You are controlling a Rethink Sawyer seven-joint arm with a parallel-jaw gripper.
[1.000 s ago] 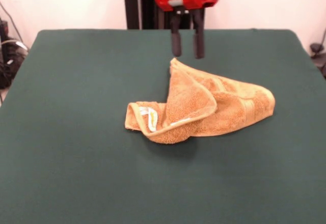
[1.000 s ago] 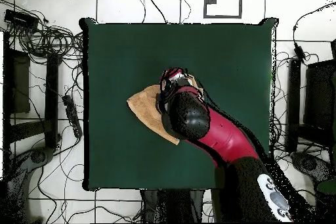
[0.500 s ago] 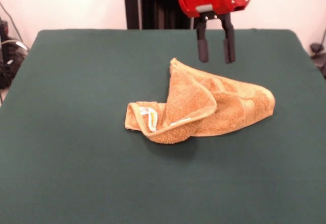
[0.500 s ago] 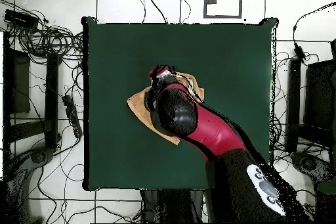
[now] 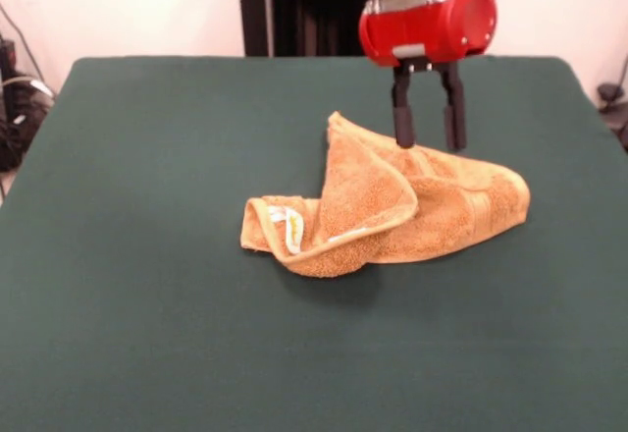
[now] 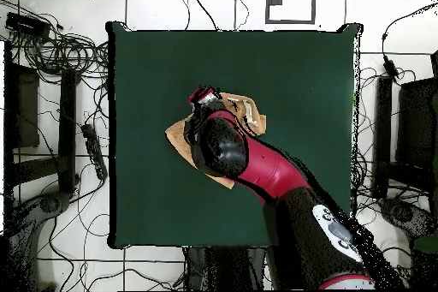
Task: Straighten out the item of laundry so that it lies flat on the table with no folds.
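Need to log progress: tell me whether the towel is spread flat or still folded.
Folded. The towel lies bunched on the table, one flap doubled over its middle and a corner curled by the white label. The open gripper hovers above it.

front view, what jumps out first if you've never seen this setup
A crumpled orange-tan towel lies folded over itself near the middle of the dark green table, a white label at its left end. Just above its far edge hangs the red-headed gripper, fingers open.
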